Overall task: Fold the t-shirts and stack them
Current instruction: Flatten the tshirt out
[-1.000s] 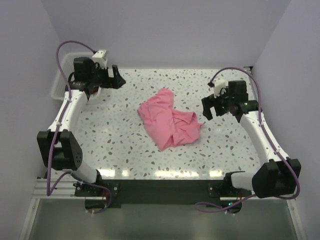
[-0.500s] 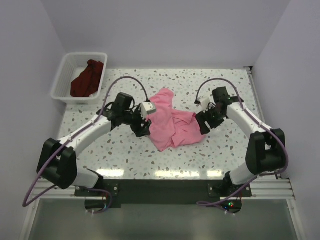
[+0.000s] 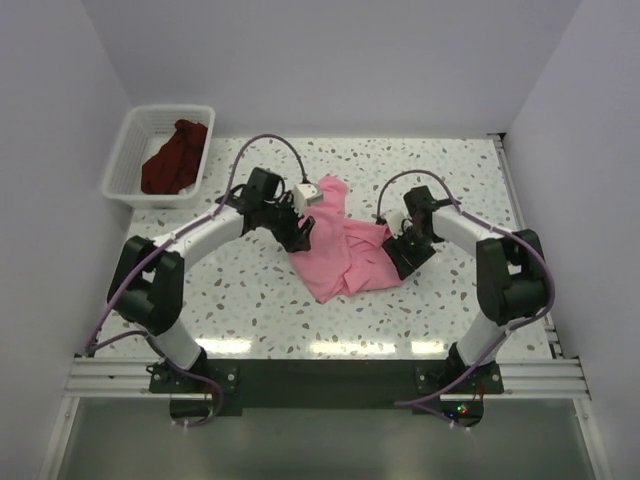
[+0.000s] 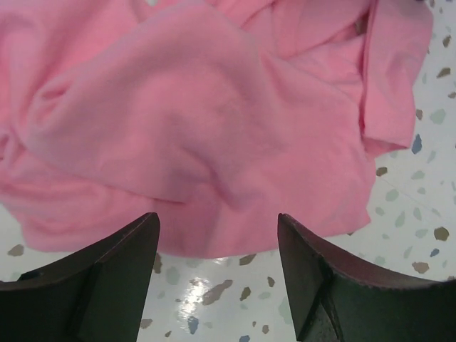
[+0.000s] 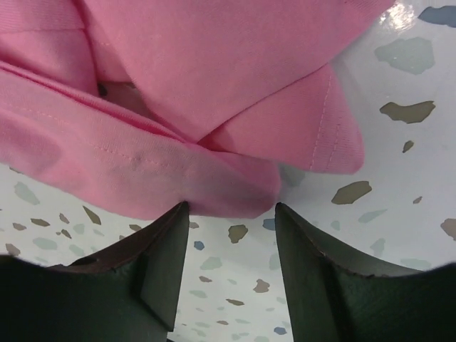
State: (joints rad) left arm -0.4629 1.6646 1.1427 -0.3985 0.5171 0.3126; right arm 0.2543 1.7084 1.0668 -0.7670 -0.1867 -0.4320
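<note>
Item 1, pink t-shirt [image 3: 340, 250]: crumpled in a heap mid-counter, layers lapped over each other, no clean hem line that I can pick out.

Item 2, maroon t-shirt [image 3: 175, 158]: bundled in the white basket [image 3: 122, 152] at the far-left corner, untouched.

Item 3, left gripper [image 4: 217, 221]: still well above the pink shirt's left edge. Jaws apart, nothing between them; my wrist view shows bare speckled counter [image 4: 214, 292] in the gap and the cloth edge just ahead of the tips.

Item 4, right gripper [image 5: 231, 206]: low at the shirt's right edge. Jaws apart, a rolled fold lying right at their tips, not yet pinched.

Hazards, as I judge them:
- Right side: several layers stack at the tips, so closing here may catch two or more and lift a knot rather than one edge.
- Left side: the cloth sits ahead of the tips, so closing without a further advance would nip only the counter or a thin lip that slips out.
- I cannot tell that the two edges are matching corners, and lifting mismatched ones would twist the shirt rather than spread it.

Change since earlier: a second ago both arms stood well back at either side, the left one over the basket; both have since swung in to the shirt. The shirt's lie looks the same.
</note>
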